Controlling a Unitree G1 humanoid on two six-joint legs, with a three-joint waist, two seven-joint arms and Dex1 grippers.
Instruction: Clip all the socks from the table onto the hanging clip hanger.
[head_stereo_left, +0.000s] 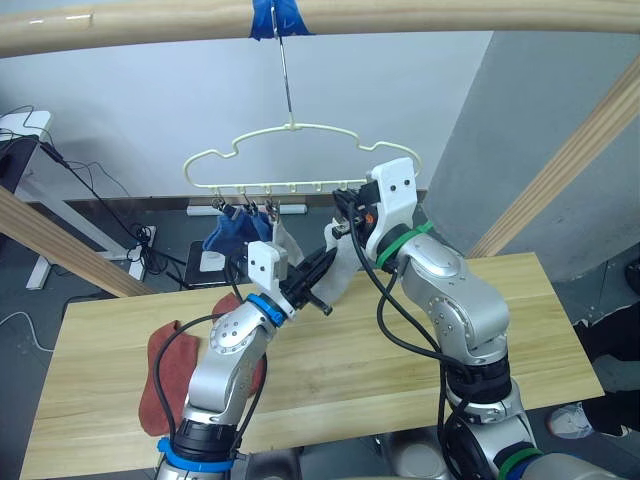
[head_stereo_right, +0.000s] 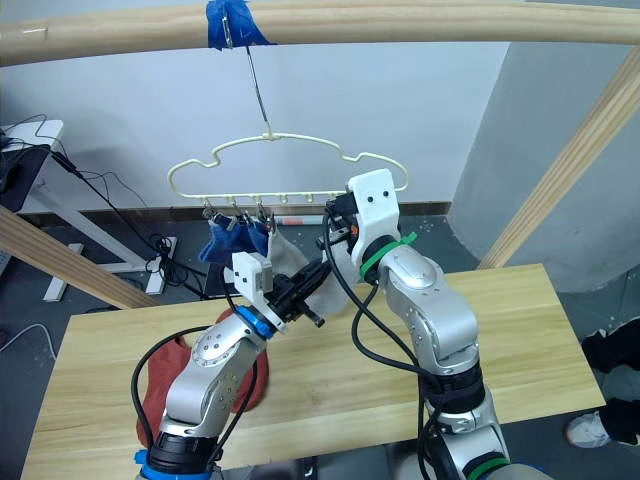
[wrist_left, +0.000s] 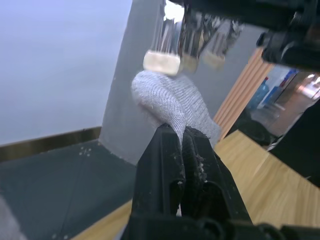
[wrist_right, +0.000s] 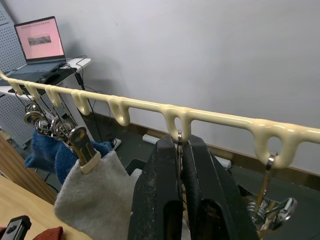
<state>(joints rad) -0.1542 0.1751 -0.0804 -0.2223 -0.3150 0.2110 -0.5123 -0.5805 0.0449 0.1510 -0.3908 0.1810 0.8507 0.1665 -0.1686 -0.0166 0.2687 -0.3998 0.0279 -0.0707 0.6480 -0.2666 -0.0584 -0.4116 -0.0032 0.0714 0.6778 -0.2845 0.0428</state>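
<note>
The cream clip hanger hangs from a hook on the top pole. Two blue socks and a light grey sock hang from its left clips. My left gripper is shut on another grey sock, held up just under the clips; I cannot tell whether a clip bites it. My right gripper is shut on a silver clip at the hanger's lower bar. Rust-red socks lie on the table at its left, beside my left arm.
A round wooden pole with blue tape carries the hook. Slanted frame poles stand at the left and right. Behind the table are a desk with a laptop and cables on the floor.
</note>
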